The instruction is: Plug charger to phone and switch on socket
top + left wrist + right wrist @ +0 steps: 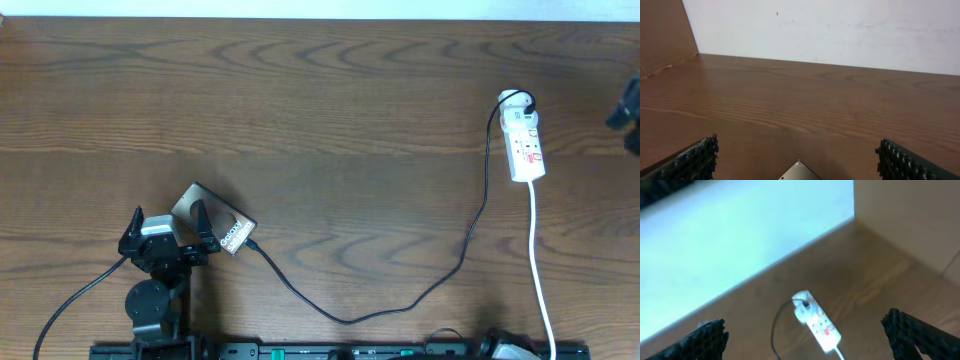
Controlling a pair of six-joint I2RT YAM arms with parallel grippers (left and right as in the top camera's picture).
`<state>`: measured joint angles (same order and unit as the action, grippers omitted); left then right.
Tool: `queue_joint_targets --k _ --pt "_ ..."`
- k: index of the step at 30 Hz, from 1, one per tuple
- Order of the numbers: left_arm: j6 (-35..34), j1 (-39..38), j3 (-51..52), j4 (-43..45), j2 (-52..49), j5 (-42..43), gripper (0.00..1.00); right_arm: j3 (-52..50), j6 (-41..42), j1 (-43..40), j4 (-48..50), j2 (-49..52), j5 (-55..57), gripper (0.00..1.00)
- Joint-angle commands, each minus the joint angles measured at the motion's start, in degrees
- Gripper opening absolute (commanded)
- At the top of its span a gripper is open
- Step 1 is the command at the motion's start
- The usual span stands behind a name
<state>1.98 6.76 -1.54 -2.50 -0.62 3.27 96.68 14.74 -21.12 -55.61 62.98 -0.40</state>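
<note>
The phone [222,222] lies flat at the front left of the table, brown face up with white lettering. Its corner shows in the left wrist view [799,172]. My left gripper [170,226] is open wide; one finger lies over the phone, the other to its left, and in the left wrist view [797,150] both fingers stand apart. The charger cable [400,305] runs from a tip at the phone's right end to a white plug [516,100] in the socket [526,140]. My right gripper [810,337] is open, high above the socket [820,325].
The socket's white cord [541,270] runs to the front edge. The right arm shows only as a dark shape at the right edge [627,112]. A black rail [300,350] lines the front edge. A white wall [840,30] stands behind the table.
</note>
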Motion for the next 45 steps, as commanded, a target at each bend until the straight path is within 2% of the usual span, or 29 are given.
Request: queue_joint_targets --k 1,7,10,14,20,25,30,33,36,45 --pt "1.01 0.28 1.31 -1.42 0.39 0.11 1.00 0.02 0.68 0.24 1.40 -7.58 2.67 0.99" --pt "1.01 0.28 1.31 -1.42 0.39 0.11 1.00 -4.35 0.70 1.03 6.75 -20.63 2.62 0.99" --pt "1.01 0.28 1.31 -1.42 0.39 0.11 1.00 -12.11 2.49 4.13 15.04 -27.45 2.62 0.99" --pt "1.01 0.28 1.31 -1.42 0.39 0.11 1.00 -28.81 2.58 9.99 34.29 -36.06 2.67 0.99" --pt "1.01 0.28 1.31 -1.42 0.39 0.11 1.00 -54.97 2.60 15.28 59.74 -43.39 3.13 0.99" --pt "1.01 0.28 1.31 -1.42 0.39 0.11 1.00 -76.52 2.62 15.87 74.36 -46.10 3.98 0.99" --pt "0.98 0.28 1.31 -1.42 0.39 0.11 1.00 -91.03 2.60 15.89 82.47 -51.67 5.05 0.99" --pt "1.01 0.28 1.31 -1.40 0.39 0.11 1.00 -96.59 2.67 15.89 81.85 -57.33 6.21 0.99" --pt "1.01 0.28 1.31 -1.40 0.39 0.11 1.00 -96.41 2.60 16.11 72.48 -62.77 7.69 0.99" --pt "1.01 0.28 1.31 -1.40 0.39 0.11 1.00 -96.37 2.58 16.31 57.02 -62.71 8.96 0.99"
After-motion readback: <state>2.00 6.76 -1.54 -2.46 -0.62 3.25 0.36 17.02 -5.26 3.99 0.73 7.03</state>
